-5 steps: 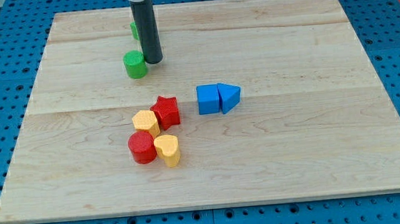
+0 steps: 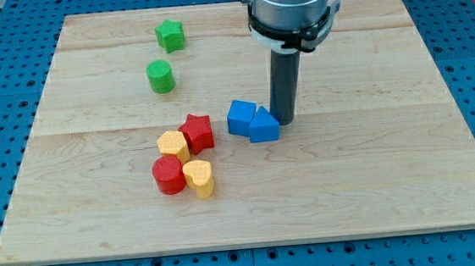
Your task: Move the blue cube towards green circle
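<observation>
The blue cube (image 2: 240, 117) lies near the middle of the wooden board (image 2: 377, 181), touching a blue triangular block (image 2: 262, 127) on its right. The green circle (image 2: 161, 76) stands up and to the left of the cube, well apart from it. My tip (image 2: 283, 121) is down on the board, right against the right side of the blue triangular block, so the triangle sits between my tip and the cube.
A green star (image 2: 169, 35) lies near the view's top left. A red star (image 2: 197, 132), a yellow block (image 2: 173, 145), a red cylinder (image 2: 169, 175) and a yellow heart-like block (image 2: 199, 178) cluster left of the cube.
My tip has moved from beside the green circle across to the right of the blue blocks. The blue triangle has turned and shifted left, and the cube has nudged slightly left.
</observation>
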You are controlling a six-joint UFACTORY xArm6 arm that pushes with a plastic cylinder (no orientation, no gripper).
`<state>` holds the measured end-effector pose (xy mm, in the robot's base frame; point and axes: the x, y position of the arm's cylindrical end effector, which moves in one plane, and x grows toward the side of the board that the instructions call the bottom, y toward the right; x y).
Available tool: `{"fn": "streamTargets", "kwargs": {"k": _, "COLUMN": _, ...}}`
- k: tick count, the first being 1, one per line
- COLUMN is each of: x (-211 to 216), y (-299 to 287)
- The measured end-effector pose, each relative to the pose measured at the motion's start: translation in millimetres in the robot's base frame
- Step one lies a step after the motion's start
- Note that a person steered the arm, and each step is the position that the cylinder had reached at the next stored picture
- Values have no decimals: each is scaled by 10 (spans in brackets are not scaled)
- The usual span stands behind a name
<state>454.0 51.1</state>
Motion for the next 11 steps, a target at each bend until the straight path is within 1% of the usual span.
{"fn": "streamTargets", "kwargs": {"k": 1, "x": 1, "y": -485}}
{"fn": "streamTargets", "kwargs": {"k": 2, "x": -75, "y": -684}}
{"fn": "streamTargets", "kwargs": {"k": 3, "x": -225, "y": -678}}
{"fn": "streamTargets", "kwargs": {"k": 4, "x": -341, "y": -821}}
{"fn": "streamTargets", "kwargs": {"k": 5, "x": -372, "y": -1001}}
{"fn": "streamTargets", "kwargs": {"k": 6, "x": -392, "y": -931}}
{"fn": "streamTargets", "kwargs": {"k": 8, "x": -392, "y": -1112}}
{"fn": "streamTargets", "kwargs": {"k": 11, "x": -392, "y": -1115}}
